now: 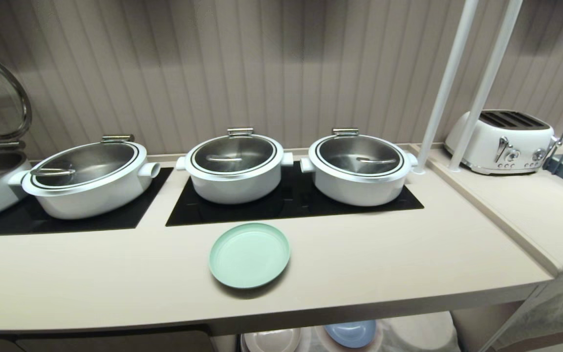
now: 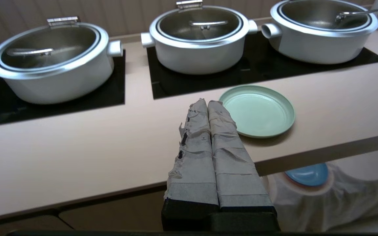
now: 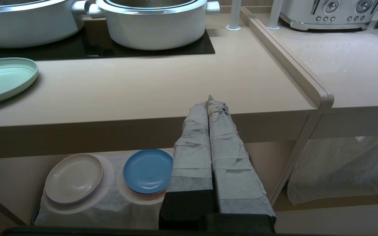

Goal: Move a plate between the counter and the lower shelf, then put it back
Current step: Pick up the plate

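While the mint-green plate (image 1: 249, 254) lies flat on the counter (image 1: 115, 288), just in front of the black cooktop panel (image 1: 281, 205) and untouched, the job looks to be at its very start: approach for the first pick-up, plate not yet lifted.

Rel. to the left gripper (image 2: 208, 104): plate sits well beyond and to the side of the tips, far off, no contact. Taped fingers (image 2: 223, 131) pressed together, nothing between them. Gripper is held up high, short of the counter.

Right gripper (image 3: 210, 103): parked low in front of the counter edge, fingers also pressed together, empty. Plate well off to its side.

Lower shelf (image 3: 8, 177) under the counter: white cloth (image 3: 110, 203) w/ a cream plate (image 3: 73, 178) and a blue plate (image 3: 148, 170) on top; a free mound further right in the head view.

Next move, as judged: left gripper must spread its fingers, swing toward the plate's near rim, come in low & catch the raised rim. Rim is shallow, so the pinch needs to be well seated before any lift.

Beyond: three lidded white pots (image 1: 235, 166) on the cooktop, toaster (image 1: 504, 141) on the adjoining slab.
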Tool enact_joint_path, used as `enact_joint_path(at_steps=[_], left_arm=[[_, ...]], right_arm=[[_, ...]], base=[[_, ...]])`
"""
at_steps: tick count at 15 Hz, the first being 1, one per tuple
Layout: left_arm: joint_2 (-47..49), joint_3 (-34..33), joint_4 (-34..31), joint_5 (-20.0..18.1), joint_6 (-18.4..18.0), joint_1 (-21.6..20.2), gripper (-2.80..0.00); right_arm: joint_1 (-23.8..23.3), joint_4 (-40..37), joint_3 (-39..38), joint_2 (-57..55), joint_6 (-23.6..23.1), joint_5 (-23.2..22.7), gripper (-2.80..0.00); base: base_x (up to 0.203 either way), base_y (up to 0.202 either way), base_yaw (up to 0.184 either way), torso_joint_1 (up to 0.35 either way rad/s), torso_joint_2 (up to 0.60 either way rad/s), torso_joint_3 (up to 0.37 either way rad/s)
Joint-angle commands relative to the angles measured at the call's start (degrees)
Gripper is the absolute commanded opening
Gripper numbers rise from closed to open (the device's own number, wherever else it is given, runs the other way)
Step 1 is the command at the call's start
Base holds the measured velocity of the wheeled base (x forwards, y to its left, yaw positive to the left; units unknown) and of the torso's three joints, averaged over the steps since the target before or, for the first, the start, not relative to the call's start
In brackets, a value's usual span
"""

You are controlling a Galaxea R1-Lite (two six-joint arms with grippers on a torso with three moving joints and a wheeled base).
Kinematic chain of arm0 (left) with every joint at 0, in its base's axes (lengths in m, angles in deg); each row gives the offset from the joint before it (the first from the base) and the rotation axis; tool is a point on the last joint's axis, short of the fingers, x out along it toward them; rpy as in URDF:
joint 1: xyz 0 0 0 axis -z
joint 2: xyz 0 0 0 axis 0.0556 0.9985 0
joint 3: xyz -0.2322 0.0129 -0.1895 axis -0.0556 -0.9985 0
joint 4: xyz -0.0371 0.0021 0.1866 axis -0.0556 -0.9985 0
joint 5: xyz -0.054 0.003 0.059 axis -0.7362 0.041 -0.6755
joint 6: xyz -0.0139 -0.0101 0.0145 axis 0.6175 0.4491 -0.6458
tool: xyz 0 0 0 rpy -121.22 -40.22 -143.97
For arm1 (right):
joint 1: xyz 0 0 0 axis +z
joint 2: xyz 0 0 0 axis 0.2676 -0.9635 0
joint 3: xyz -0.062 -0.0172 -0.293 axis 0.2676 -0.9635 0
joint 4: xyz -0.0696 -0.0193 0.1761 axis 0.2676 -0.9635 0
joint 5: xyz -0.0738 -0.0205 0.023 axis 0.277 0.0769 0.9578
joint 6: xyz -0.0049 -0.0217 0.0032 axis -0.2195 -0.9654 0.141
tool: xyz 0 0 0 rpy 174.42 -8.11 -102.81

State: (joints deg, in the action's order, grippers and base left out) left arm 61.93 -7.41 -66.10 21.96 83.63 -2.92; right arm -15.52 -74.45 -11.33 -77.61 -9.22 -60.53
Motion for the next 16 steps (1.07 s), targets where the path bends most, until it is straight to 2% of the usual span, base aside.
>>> enact_joint_path(at_steps=[1,4,5,7,10,11,13,16], left_arm=[[11.23,8.47,-8.46,-0.07,1.42,0.02,-2.80],[20.27,17.36,-20.56,-0.33,3.12,0.05,-2.80],[23.36,19.55,-23.09,-0.36,3.87,0.01,-2.80],[29.25,22.40,-25.86,-0.37,7.78,0.09,-2.80],[36.90,25.29,-29.08,-0.38,15.47,0.53,-2.80],[38.68,25.79,-30.05,-0.39,18.71,2.08,-2.80],[40.77,26.49,-30.47,-0.26,25.31,6.92,-2.80],[46.70,28.84,-30.11,0.44,38.53,15.82,-2.80]], right_arm=[[0.00,0.01,0.00,0.00,-0.03,-0.01,-2.80],[0.00,0.01,0.00,0.00,-0.04,-0.01,-2.80],[-0.02,0.01,0.00,0.00,-0.04,-0.01,-2.80],[0.00,0.01,0.00,0.00,0.05,-0.01,-2.80],[0.00,0.01,0.00,0.00,-0.04,-0.01,-2.80],[0.00,0.01,0.00,0.00,0.03,-0.02,-2.80],[0.00,0.01,0.00,0.00,-0.04,-0.01,-2.80],[0.00,0.01,0.00,0.00,0.04,-0.10,-2.80]], base=[[0.000,0.000,0.000,0.000,0.00,0.000],[0.000,0.000,0.000,0.000,0.00,0.000],[0.000,0.000,0.000,0.000,0.00,0.000],[0.000,0.000,0.000,0.000,0.00,0.000],[0.000,0.000,0.000,0.000,0.00,0.000],[0.000,0.000,0.000,0.000,0.00,0.000],[0.000,0.000,0.000,0.000,0.00,0.000],[0.000,0.000,0.000,0.000,0.00,0.000]])
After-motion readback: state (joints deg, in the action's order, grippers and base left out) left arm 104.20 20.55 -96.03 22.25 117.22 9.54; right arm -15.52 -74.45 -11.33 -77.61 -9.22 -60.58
